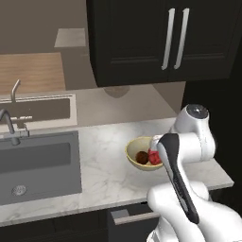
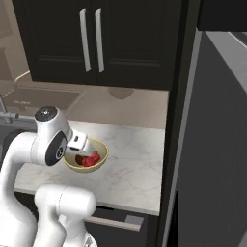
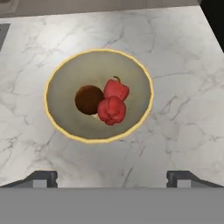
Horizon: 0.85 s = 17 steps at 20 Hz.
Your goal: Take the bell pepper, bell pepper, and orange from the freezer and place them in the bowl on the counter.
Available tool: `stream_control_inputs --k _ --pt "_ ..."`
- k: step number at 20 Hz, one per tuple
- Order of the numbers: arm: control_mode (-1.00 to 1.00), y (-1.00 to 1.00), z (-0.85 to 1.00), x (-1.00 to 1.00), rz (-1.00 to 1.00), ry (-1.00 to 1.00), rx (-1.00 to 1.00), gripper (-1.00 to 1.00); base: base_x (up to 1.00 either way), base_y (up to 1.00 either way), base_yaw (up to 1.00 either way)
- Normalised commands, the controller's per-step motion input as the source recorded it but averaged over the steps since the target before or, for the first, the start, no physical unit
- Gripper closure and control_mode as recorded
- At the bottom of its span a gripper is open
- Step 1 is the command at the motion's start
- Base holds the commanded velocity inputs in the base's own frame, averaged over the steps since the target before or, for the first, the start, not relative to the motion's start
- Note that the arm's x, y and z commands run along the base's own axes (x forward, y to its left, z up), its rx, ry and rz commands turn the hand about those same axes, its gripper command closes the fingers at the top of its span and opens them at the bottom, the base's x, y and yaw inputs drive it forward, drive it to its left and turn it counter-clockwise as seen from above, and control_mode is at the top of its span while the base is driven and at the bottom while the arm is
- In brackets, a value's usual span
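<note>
Bowl [image 1: 133, 152], left base view: pale-yellow rim, olive-tan inside, standing on the marbled counter [image 1: 104, 165] toward its right end. We log a dark brownish orange [image 1: 142, 156] inside it and a red bell pepper [image 1: 154, 159] touching the orange on the right. The white arm's wrist covers the bowl's right side. A grey sink [image 1: 38, 163] sits in the counter to the left, and dark upper cabinets [image 1: 156, 38] with two bar handles hang above.

Right base view: we see the bowl [image 2: 99, 161] near the middle of the visible counter, red peppers [image 2: 90, 159] inside, the orange partly hidden behind the peppers. The dark grey side of the tall unit [image 2: 212, 144] rises to the right.

Hand view: we look straight down into the bowl [image 3: 61, 113]. Orange [image 3: 89, 99] lies left of centre; two bell peppers [image 3: 112, 110] [image 3: 116, 89] lie beside it, pressed together, the nearer one touching the orange. Gripper [image 3: 112, 178] hangs above the counter, jaws spread wide, holding nothing.
</note>
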Motion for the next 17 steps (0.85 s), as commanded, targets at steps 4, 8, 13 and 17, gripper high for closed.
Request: stream_control_inputs --k 4,8,13,17 --pt "-1.0 0.0 0.69 -0.76 0.0 -0.09 0.0 -1.0 0.0 0.0 0.0" --pt "-1.0 0.0 0.65 -0.82 0.0 -0.08 0.0 -1.0 0.0 0.0 0.0" --pt "-1.0 0.0 0.67 -0.84 0.0 -0.02 0.0 -1.0 0.0 0.0 0.0" --pt "-1.0 0.0 0.61 -0.78 0.0 -0.02 0.0 -1.0 0.0 0.0 0.0"
